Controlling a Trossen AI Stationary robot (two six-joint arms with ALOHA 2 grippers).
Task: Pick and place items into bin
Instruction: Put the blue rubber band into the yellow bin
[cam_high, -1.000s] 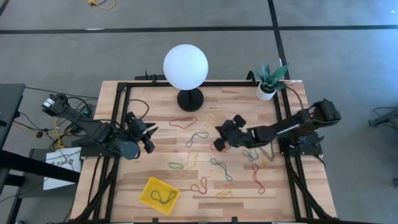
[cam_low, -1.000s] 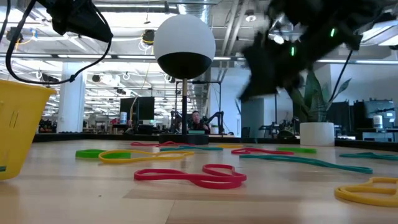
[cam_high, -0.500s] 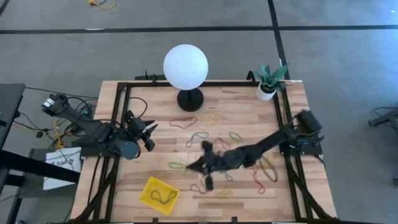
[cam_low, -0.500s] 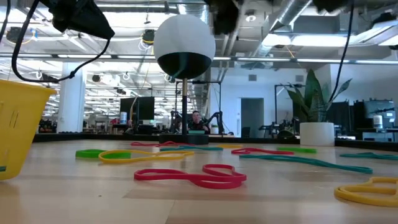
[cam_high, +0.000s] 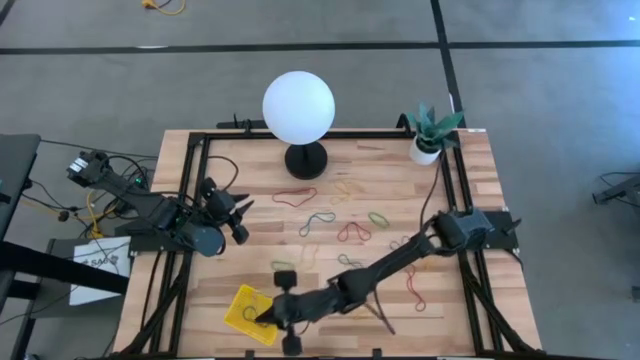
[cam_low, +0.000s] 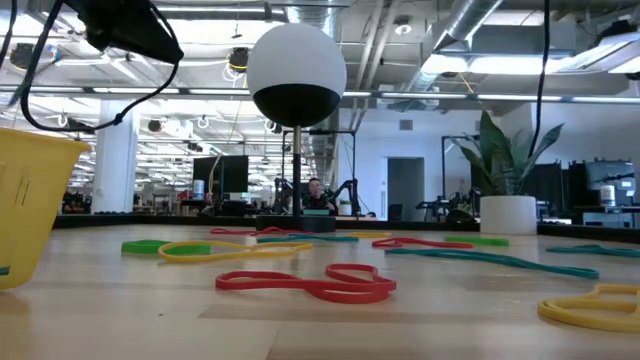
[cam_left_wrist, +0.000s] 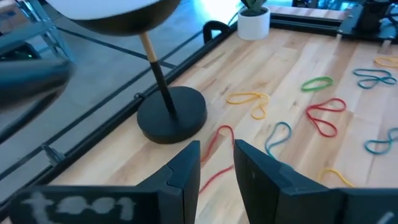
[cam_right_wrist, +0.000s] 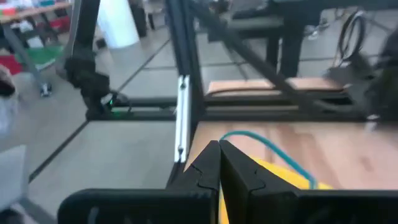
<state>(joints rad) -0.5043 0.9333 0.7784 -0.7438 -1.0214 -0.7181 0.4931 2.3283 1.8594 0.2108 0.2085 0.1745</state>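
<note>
right gripper (cam_high: 283, 312) is stretched way out over the front of the counter (cam_high: 460, 200), hanging right at the edge of the yellow bin (cam_high: 243, 303). fingers pressed together on a teal band (cam_right_wrist: 264, 144); in the right wrist view it loops up from between the tips, w/ the bin's yellow just beyond them. a dark band (cam_high: 262, 316) already lies in the bin.

rest of the bands are behind & beside the gripper, loose on the wood: a green one (cam_high: 283, 266) just past the bin, a red one (cam_high: 352, 233) further back mid-counter, another red (cam_high: 415, 288) off toward the arm's base, plus more green/teal/yellow scattered round.

left gripper (cam_high: 238, 212) waits well apart at the left side, fingers a bit spread w/ nothing between them, pointed at the lamp (cam_high: 298, 108). plant pot (cam_high: 426, 149) sits in the far corner.
</note>
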